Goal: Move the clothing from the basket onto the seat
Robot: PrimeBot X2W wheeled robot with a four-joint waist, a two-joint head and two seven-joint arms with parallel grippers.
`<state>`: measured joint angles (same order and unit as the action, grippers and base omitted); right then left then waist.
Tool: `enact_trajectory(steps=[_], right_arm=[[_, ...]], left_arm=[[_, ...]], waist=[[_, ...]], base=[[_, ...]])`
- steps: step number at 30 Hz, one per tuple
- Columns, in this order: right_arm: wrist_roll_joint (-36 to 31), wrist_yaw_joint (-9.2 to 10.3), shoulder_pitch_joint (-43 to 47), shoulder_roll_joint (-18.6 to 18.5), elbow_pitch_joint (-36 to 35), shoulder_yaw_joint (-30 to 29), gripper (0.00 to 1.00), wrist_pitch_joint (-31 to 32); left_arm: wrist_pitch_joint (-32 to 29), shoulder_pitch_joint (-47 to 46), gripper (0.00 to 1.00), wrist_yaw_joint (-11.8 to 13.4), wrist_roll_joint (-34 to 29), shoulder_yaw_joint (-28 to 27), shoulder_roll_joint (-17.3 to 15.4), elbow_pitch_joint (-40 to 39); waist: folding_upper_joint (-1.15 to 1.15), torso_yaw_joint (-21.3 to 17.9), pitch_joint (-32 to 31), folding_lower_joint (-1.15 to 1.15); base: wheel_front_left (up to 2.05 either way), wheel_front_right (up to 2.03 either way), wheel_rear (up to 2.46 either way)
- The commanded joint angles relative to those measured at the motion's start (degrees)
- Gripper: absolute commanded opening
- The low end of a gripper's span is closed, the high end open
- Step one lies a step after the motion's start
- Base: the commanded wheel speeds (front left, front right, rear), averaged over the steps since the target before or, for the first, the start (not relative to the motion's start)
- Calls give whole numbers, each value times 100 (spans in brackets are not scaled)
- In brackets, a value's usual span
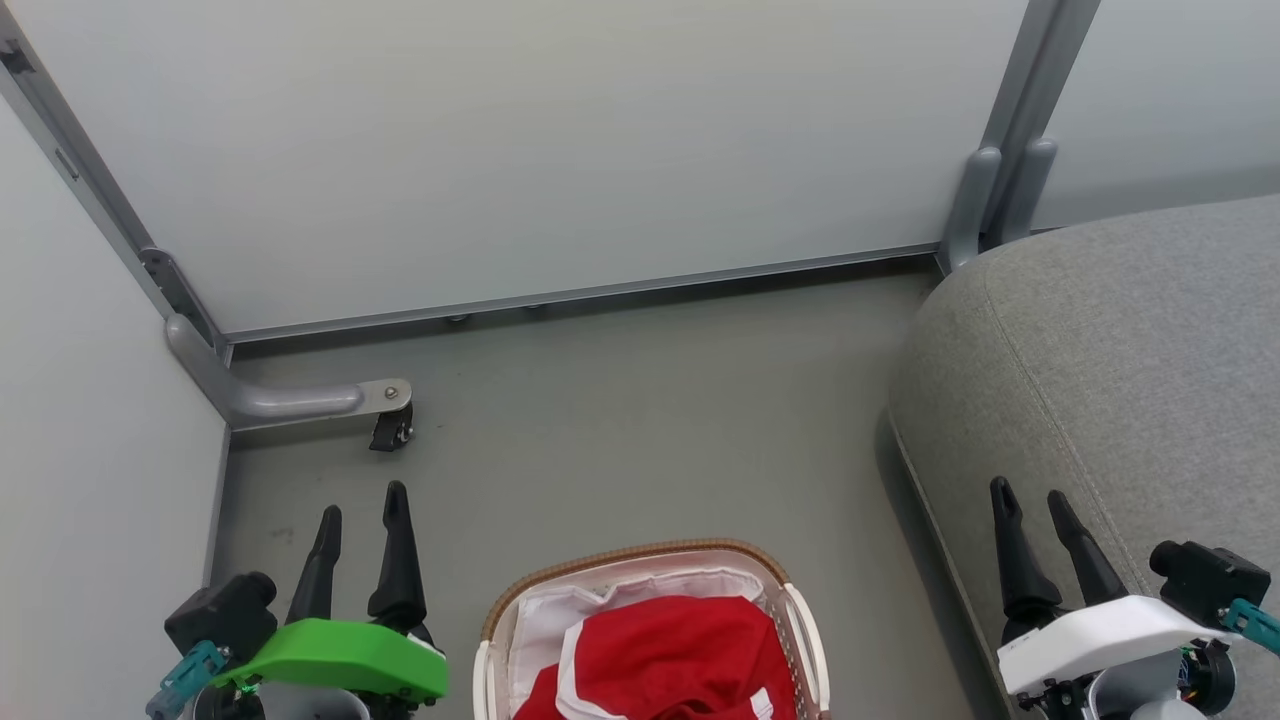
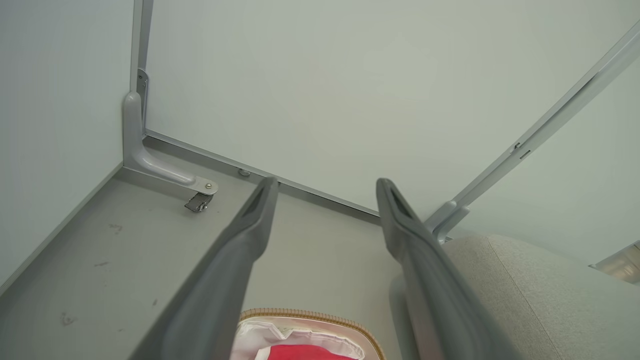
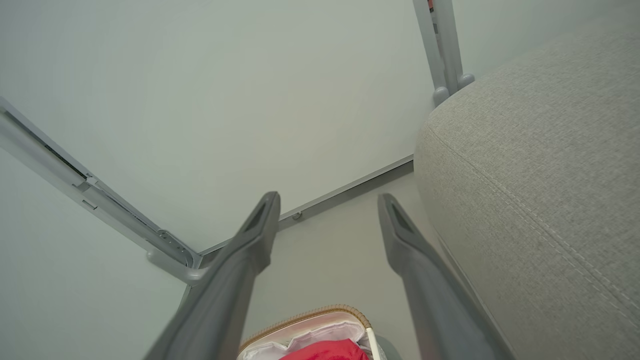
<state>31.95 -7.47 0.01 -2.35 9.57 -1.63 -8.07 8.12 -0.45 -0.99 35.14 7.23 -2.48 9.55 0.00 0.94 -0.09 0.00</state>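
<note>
My left tool (image 1: 363,500) hangs wide and empty over the floor (image 1: 600,420), left of the basket (image 1: 640,553), where the red clothing (image 1: 670,650) lies bunched on the white liner (image 1: 555,612). Right of it stands the seat (image 1: 1100,350), with my right tool (image 1: 1029,490) wide and empty above its edge. Judged step: first pick; next, lower one tool into the basket and close on red cloth only.

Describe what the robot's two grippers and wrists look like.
The left gripper has two long, dark, tapering fingers rising from a bright green wrist cover; the right gripper has matching fingers on a white wrist cover. Each carries a black block and teal clip.
</note>
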Motion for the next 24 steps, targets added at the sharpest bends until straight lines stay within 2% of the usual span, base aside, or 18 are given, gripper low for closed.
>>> enact_trajectory(steps=[1,24], right_arm=[[-193,-2,37,-41,-45,27,100,-57],[-1446,-2,100,-54,-134,29,100,-372]], left_arm=[[49,46,100,17,-169,14,-41,-32],[365,136,100,97,-1252,193,-49,217]], waist=[[0,6,1,0],[0,82,48,0]], base=[[0,0,0],[0,0,0]])
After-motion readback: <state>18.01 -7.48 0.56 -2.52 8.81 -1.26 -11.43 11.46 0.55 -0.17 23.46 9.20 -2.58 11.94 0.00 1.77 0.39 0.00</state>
